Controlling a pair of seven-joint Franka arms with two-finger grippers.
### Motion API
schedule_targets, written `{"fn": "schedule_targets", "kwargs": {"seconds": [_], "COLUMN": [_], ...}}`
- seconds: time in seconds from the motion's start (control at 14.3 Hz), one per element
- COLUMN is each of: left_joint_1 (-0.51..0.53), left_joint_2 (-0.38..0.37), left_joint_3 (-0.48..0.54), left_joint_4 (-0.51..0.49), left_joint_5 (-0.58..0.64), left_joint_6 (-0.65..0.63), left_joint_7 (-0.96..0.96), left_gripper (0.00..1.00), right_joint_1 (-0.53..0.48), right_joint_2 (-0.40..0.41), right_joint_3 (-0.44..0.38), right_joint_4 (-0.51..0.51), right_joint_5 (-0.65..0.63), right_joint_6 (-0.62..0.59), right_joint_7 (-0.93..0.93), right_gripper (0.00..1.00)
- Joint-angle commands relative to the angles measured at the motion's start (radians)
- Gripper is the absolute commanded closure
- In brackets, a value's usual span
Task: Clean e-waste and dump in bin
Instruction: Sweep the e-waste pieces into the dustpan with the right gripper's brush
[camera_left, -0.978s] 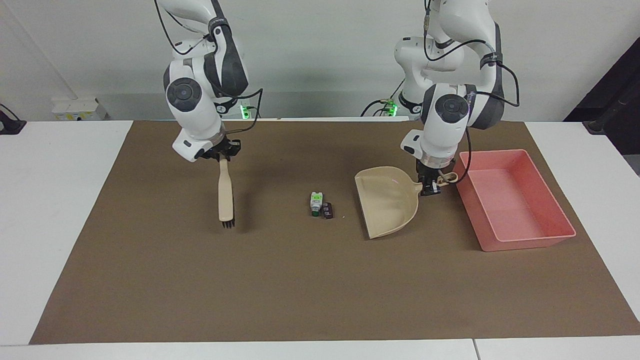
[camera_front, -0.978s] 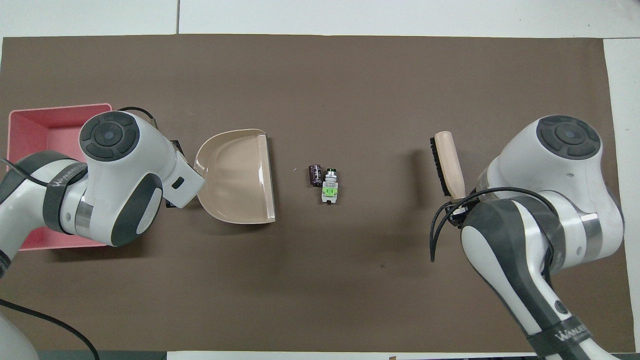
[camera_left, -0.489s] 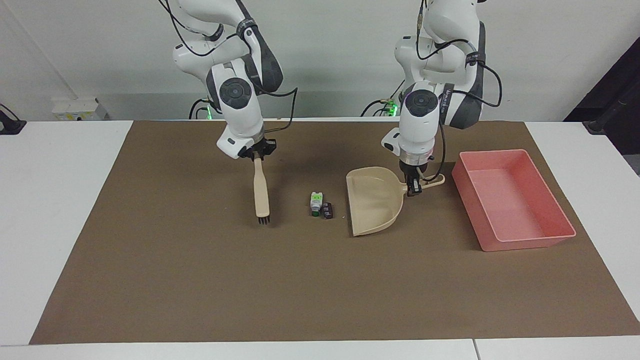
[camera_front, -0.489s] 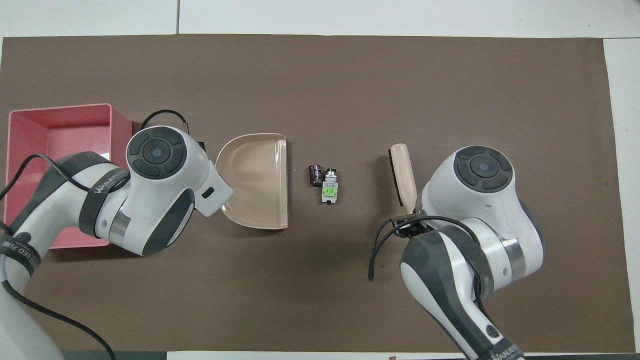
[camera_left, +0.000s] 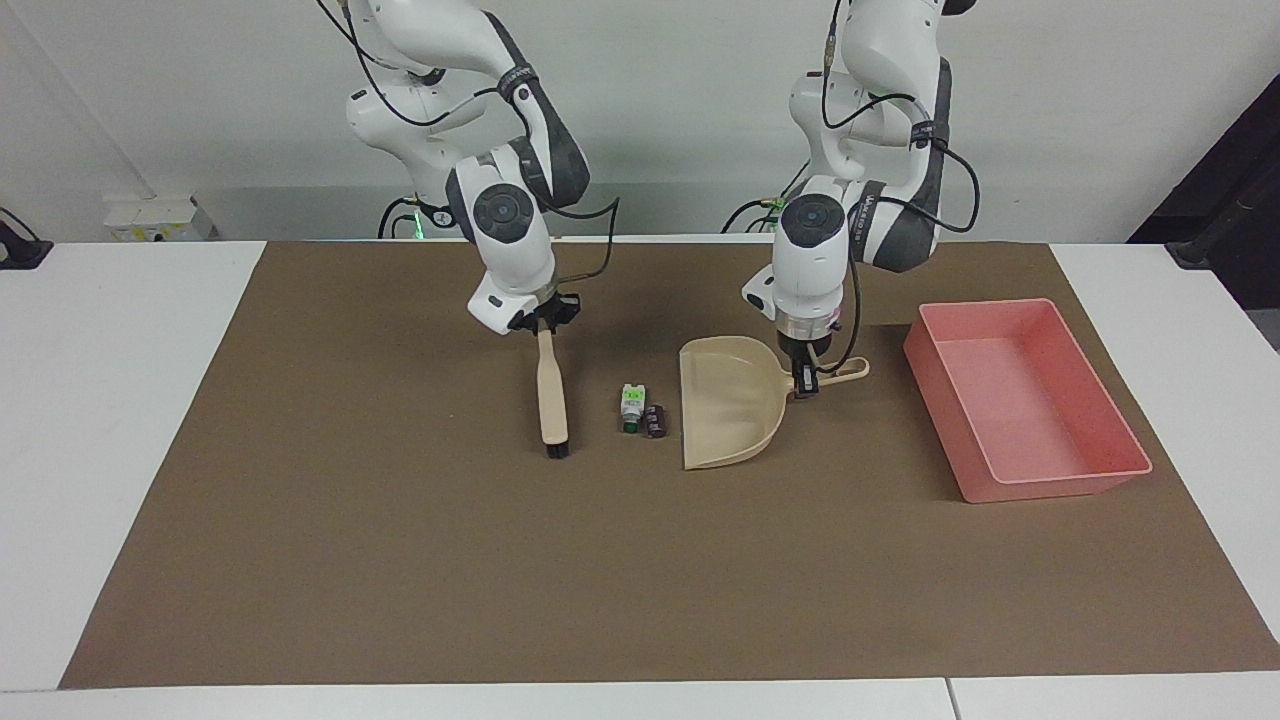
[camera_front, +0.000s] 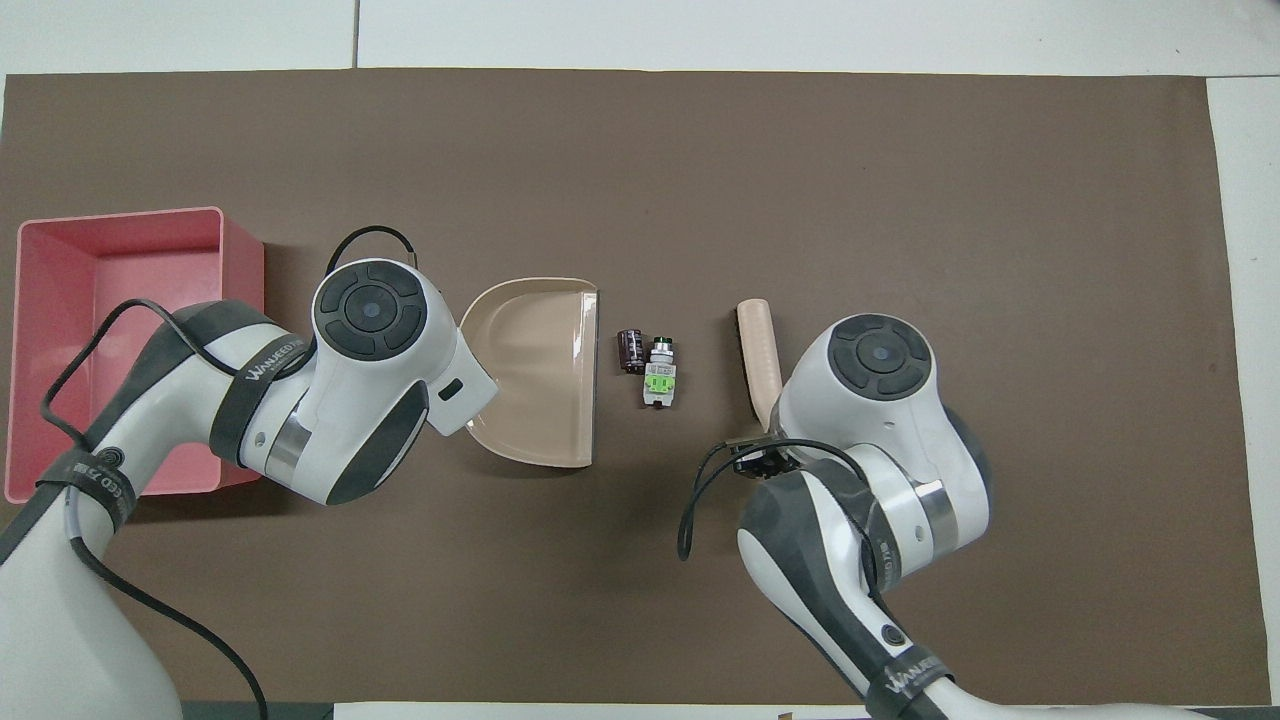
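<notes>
While the e-waste (camera_left: 642, 410) lies on the brown mat (camera_left: 400, 560), the white and green bit touching the dark block, a tool closes in from each end. The right gripper (camera_left: 541, 325), over the mat toward the right arm's end from the e-waste, is clamped on the handle of the brush (camera_left: 551, 395), whose bristles reach down near the mat. The left gripper (camera_left: 803, 380) is closed on the handle of the dustpan (camera_left: 725, 410), whose open lip sits just beside the dark block. The bin (camera_left: 1020, 400) stands well apart from the e-waste, toward the left arm's end, with nothing in it.

The risks, as I judge them: a fast stroke could flick the small bits past the pan's ends, a lip lifted off the mat could let them slide under, and the rounded block may roll away.

The arm bands carry lettering, too small to read reliably.
</notes>
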Motion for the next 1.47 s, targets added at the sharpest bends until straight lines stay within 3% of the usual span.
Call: {"fn": "schedule_targets", "kwargs": {"seconds": [0.0,1.4], "left_joint_1": [-0.014,-0.014], "left_joint_2": [0.012,-0.010], "left_joint_3": [0.010,0.007], "left_joint_4": [0.011,-0.050], "left_joint_5": [0.024,0.025], "left_joint_6": [-0.007,0.007], "left_joint_7": [-0.014,-0.009], "left_gripper": [1.00,1.00], "right_joint_1": [0.042,0.212], "right_joint_2": [0.063,0.217], "right_joint_3": [-0.002,-0.001], "right_joint_4": [0.070,0.266], "right_joint_5": [0.040,0.230], "right_joint_6": [-0.002,0.050], "right_joint_7": [0.061,0.248], "right_gripper": [1.00,1.00]}}
